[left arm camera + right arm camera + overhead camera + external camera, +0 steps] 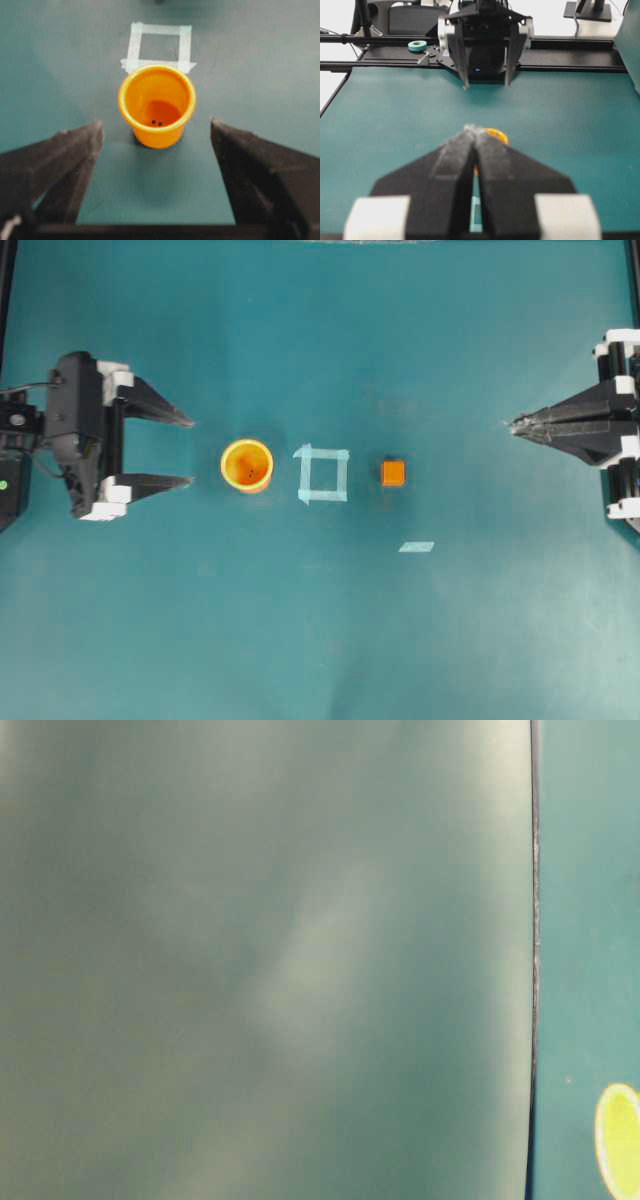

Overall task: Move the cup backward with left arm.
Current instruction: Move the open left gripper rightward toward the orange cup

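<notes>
The orange cup (247,465) with a yellow rim stands upright on the teal mat, left of a tape square. My left gripper (190,452) is open, its two black fingers pointing at the cup from the left, tips a short way from it. In the left wrist view the cup (157,105) stands ahead of the open gripper (156,125), centred between the fingers and beyond the tips. My right gripper (512,424) is shut and empty at the far right. In the right wrist view the shut right gripper (475,131) hides most of the cup (498,135).
A light tape square (323,473) lies right of the cup, a small orange cube (393,473) beyond it, and a tape strip (416,547) lower right. The table-level view is mostly blocked by a blurred surface; a yellow rim (618,1140) shows at its lower right.
</notes>
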